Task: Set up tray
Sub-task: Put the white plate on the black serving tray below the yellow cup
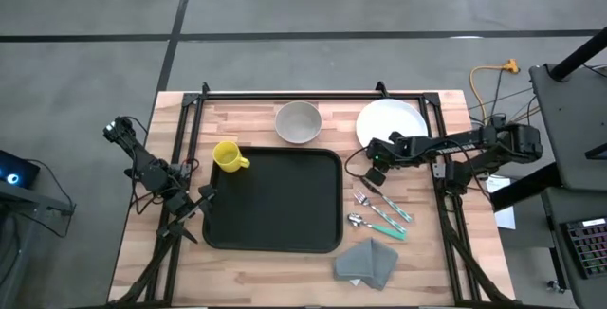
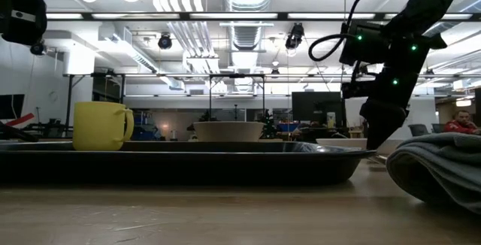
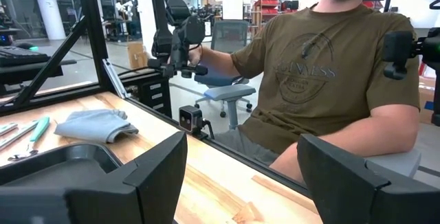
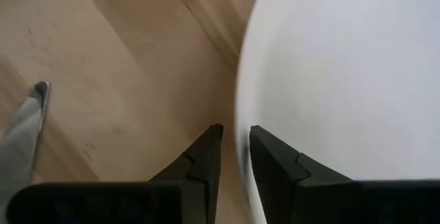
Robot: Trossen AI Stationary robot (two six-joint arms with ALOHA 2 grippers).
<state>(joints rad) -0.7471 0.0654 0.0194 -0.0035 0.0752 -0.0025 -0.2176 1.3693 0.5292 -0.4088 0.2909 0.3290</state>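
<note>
From above, the black tray (image 1: 273, 198) lies flat in the middle of the wooden counter (image 1: 285, 262), only the mug on it so far. The yellow mug (image 1: 228, 155) stands in its far left corner, the pale bowl (image 1: 298, 121) just beyond its far edge, and the white plate (image 1: 391, 123) to the right. The right pincer (image 1: 377, 173) is down at the plate's near rim, so the step in hand looks like picking up the plate. The cutlery (image 1: 379, 213) with teal handles and a folded grey napkin (image 1: 368, 262) wait nearer the front. The left pincer (image 1: 202, 201) rests by the tray's left edge.

At counter level, the tray (image 2: 180, 162) shows a low, glossy raised rim, with the mug (image 2: 103, 125) smooth and rounded behind it, the bowl (image 2: 228, 131) shallow and matte, and the napkin (image 2: 440, 168) soft and thick-folded.

On the left wrist view, the left pincer (image 3: 240, 176) stands wide apart, holding nothing, a corner of the tray (image 3: 62, 162) beside it; a seated person (image 3: 330, 73) faces the counter.

On the right wrist view, the right pincer (image 4: 234, 159) has its fingers nearly together with the thin edge of the plate (image 4: 344, 93) running between them, not yet closed on that smooth, hard rim. Next move, I reckon: a careful grip, lift and carry over to the tray, since a glazed edge could slip.
</note>
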